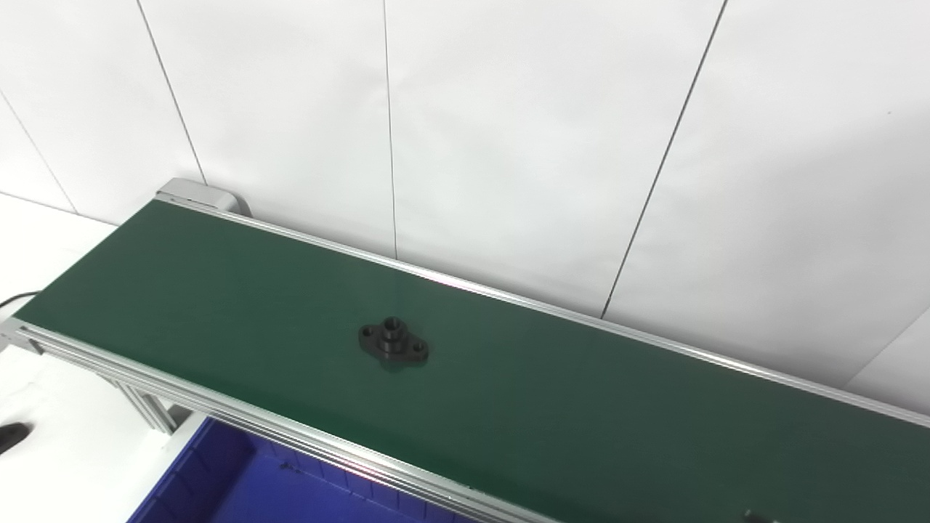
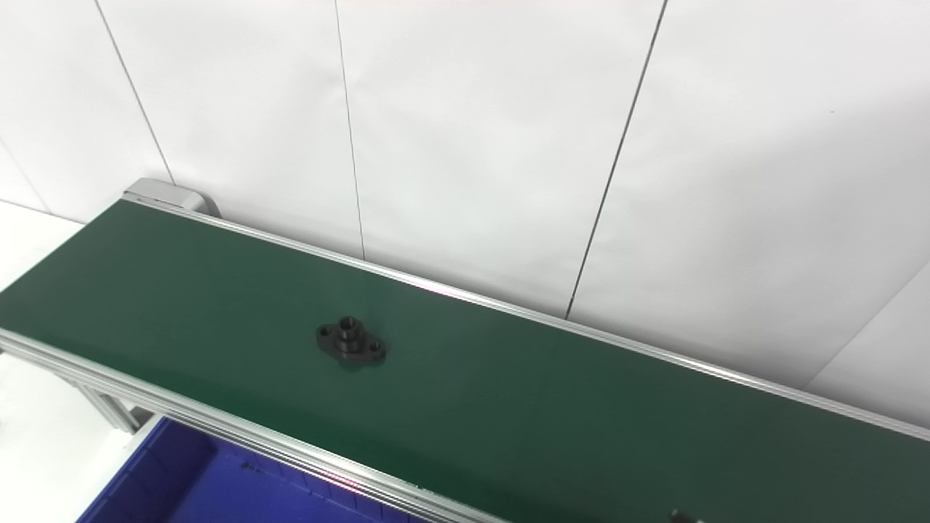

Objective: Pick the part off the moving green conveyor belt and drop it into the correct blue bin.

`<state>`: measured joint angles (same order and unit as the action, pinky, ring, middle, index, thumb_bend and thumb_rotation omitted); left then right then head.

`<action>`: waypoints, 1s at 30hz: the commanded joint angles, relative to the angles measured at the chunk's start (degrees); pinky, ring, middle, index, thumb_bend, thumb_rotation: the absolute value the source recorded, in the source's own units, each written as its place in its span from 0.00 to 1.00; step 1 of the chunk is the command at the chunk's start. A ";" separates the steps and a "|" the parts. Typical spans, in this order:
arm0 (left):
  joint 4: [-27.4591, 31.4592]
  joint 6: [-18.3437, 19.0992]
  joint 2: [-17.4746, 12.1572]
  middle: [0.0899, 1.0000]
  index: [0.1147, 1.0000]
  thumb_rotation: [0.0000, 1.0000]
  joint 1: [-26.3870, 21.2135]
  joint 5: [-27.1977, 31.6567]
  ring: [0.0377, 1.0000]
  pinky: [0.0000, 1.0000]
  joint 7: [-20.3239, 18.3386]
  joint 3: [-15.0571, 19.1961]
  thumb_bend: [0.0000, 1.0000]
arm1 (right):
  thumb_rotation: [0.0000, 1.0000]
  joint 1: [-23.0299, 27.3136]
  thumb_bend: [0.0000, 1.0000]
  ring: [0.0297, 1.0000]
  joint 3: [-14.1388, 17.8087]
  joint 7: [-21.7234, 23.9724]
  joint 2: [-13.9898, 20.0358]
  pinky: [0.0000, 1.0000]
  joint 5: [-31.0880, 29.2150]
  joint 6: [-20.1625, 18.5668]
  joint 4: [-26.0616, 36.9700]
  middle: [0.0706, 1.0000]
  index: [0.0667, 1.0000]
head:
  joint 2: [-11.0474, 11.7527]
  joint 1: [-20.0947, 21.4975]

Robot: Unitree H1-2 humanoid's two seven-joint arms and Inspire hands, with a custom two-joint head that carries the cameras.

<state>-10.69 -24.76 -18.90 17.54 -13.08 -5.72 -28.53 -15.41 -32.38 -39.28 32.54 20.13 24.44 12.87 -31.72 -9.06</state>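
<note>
A black flanged part (image 1: pixel 393 343) with a raised centre hub and a bolt hole in each ear lies flat on the green conveyor belt (image 1: pixel 581 407), about midway across its width. Nothing touches it. A blue bin (image 1: pixel 240 487) sits below the belt's near rail at the bottom left, with only part of its inside showing. A dark rounded tip (image 1: pixel 11 436) at the left edge and a dark sliver (image 1: pixel 755 517) at the bottom edge may be my left and right hands. Too little of either shows to tell its state.
The belt runs from upper left to lower right between aluminium rails (image 1: pixel 290 432), close to a white panelled wall (image 1: pixel 508 145). Its end roller housing (image 1: pixel 200 195) is at the far left. A white tabletop (image 1: pixel 65 450) and a black cable (image 1: pixel 14 298) lie left of the belt.
</note>
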 commanded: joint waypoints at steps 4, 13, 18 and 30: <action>1.71 -2.13 -0.03 0.85 0.78 0.28 -0.46 -0.29 0.81 0.70 0.64 0.64 0.95 | 0.34 2.95 0.97 0.68 4.49 5.81 -1.02 0.65 -3.77 2.48 3.36 0.73 0.80 | -1.99 2.60; 1.76 -2.16 -0.74 0.86 0.81 0.26 -1.15 0.07 0.83 0.74 0.57 0.54 0.96 | 0.40 7.61 0.90 0.65 12.74 17.48 -7.39 0.62 -5.45 2.22 -0.20 0.71 0.78 | -4.30 6.46; 3.27 -2.09 -0.50 0.87 0.82 0.28 -0.46 -0.46 0.84 0.76 -0.31 2.07 0.96 | 0.42 10.33 0.89 0.66 16.42 23.91 -11.02 0.65 -3.60 -1.63 0.17 0.71 0.77 | -6.77 8.05; 4.51 -2.16 -3.46 0.90 0.85 0.26 -0.63 3.25 0.87 0.82 -0.63 2.26 0.93 | 0.43 16.54 0.84 0.67 18.21 36.25 -18.54 0.61 3.56 -13.10 1.74 0.71 0.75 | -9.74 18.69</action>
<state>-8.33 -24.81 -21.59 16.94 -11.02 -6.66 -26.64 -0.01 -14.58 -3.93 14.62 23.16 13.07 12.18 -41.13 8.79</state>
